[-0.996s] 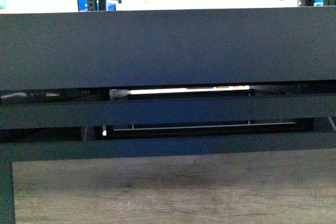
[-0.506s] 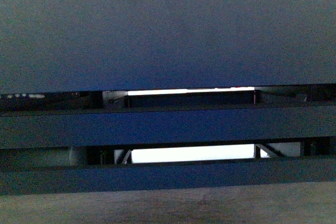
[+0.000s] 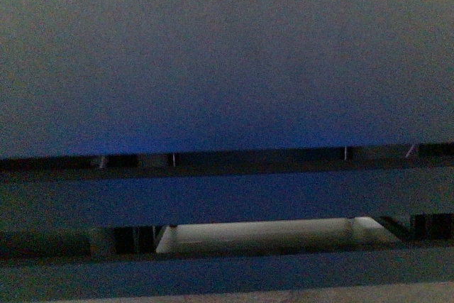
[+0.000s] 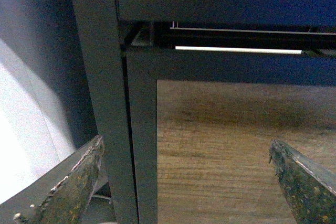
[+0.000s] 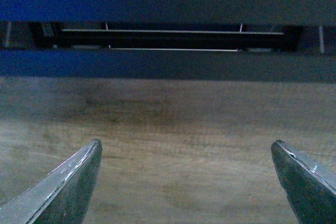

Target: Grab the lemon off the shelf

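Note:
No lemon shows in any view. The black shelf fills the front view, its flat dark tier edge very close, with lower rails below it. In the left wrist view my left gripper is open and empty, its fingers either side of a black upright post of the shelf above the wooden floor. In the right wrist view my right gripper is open and empty over the wooden floor, facing the shelf's low rails.
A white surface lies beside the post in the left wrist view. A pale strip shows through the gap between the lower rails in the front view. Wood-grain floor lies under the shelf.
The front view has risen: the shelf tier edge now fills most of the frame, the floor strip has dropped almost out of view, and the bright gaps between the rails have moved down.

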### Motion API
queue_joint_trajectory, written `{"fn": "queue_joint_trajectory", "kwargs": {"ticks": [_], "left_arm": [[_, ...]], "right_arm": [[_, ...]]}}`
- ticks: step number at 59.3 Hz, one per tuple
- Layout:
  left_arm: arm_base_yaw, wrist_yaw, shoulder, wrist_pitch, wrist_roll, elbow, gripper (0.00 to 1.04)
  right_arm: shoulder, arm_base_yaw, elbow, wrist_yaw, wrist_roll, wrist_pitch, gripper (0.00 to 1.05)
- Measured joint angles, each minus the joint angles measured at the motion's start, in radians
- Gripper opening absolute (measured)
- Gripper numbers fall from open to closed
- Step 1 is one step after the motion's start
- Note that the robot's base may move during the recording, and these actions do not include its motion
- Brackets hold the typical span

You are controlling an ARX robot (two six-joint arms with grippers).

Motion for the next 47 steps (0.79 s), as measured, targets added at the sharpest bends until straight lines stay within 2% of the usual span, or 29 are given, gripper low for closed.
{"fn": "queue_joint_trajectory", "kwargs": {"ticks": [47], "left_arm": [[0.0,0.0,0.0,0.0,0.0,0.0,0.97]], "right_arm": [[0.0,0.0,0.0,0.0,0.0,0.0,0.97]]}}
